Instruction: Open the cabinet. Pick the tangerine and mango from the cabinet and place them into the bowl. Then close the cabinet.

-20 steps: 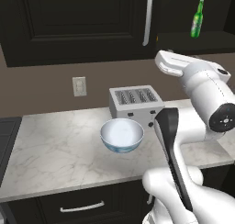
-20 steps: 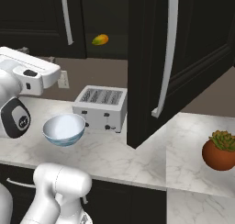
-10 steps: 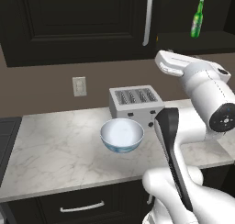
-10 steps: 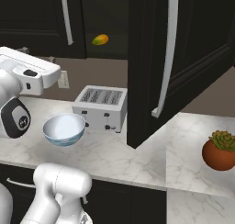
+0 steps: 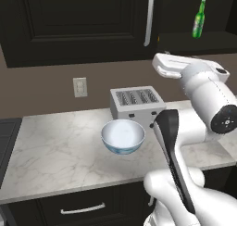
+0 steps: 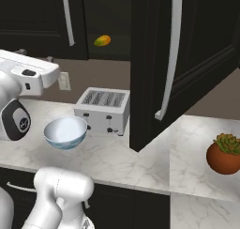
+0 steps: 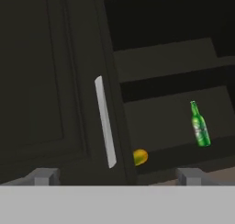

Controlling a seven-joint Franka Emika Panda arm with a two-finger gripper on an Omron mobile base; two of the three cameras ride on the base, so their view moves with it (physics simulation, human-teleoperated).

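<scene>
Overhead, black cabinet (image 6: 187,49) door open, marble counter (image 5: 60,151), bowl (image 5: 123,136) beside toaster (image 5: 136,104)

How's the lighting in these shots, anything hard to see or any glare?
Hand view: dim and soft, the open cabinet shelves nearly black, the mango half hidden. Left base view: evenly lit, glossy sheen on the bowl. Right base view: bright counter, dark cabinet interior.

Arm shifted slightly, scene as before
</scene>
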